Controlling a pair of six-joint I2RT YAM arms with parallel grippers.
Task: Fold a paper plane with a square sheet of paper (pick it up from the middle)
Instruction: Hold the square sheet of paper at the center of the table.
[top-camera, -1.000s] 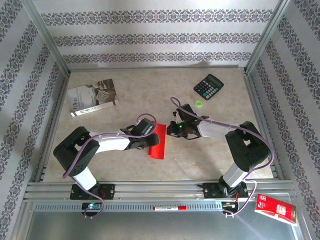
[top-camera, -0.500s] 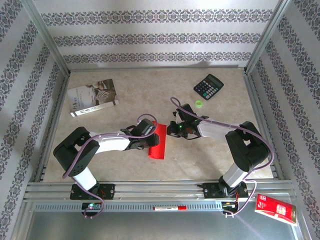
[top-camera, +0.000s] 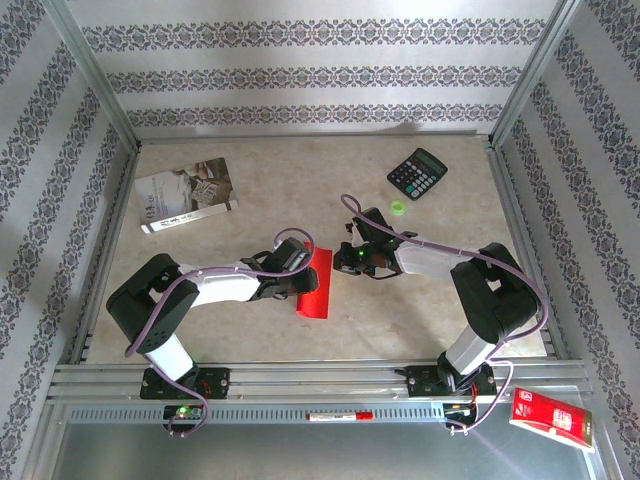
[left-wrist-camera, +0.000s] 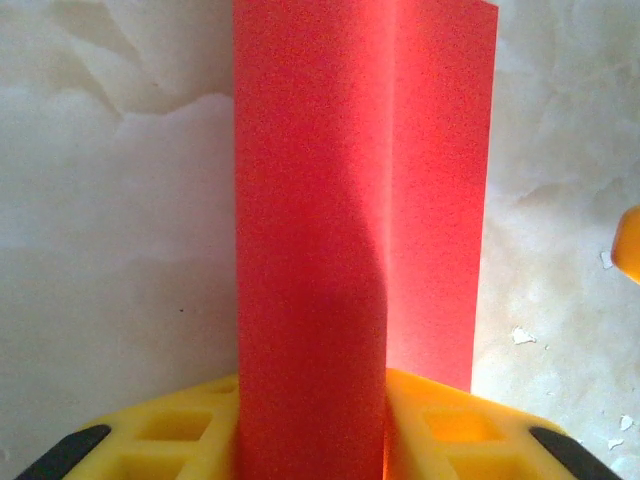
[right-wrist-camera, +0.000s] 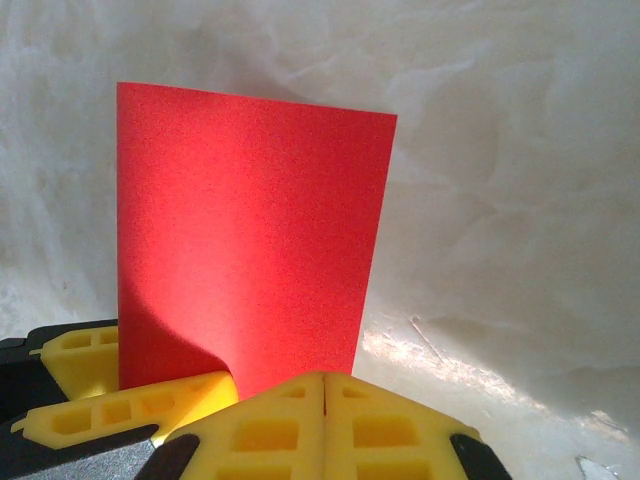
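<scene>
Though its yellow fingers (left-wrist-camera: 215, 395) flank the square sheet of paper (left-wrist-camera: 310, 200), the left gripper (top-camera: 296, 279) gives no clear sign of pinching or merely straddling it. The right gripper (right-wrist-camera: 325, 385) is clenched, jaws flush together, nothing red in the seam. Folded into a narrow strip, the sheet sits between both grippers mid-table (top-camera: 420, 320), well apart from the black calculator (top-camera: 417, 173) and printed booklet (top-camera: 186, 194).

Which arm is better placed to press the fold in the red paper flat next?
Right, probably. The right end effector is shut with nothing between, tips at the square sheet of paper's edge; the left end effector has the sheet running between its fingers, likely steadying it.
</scene>
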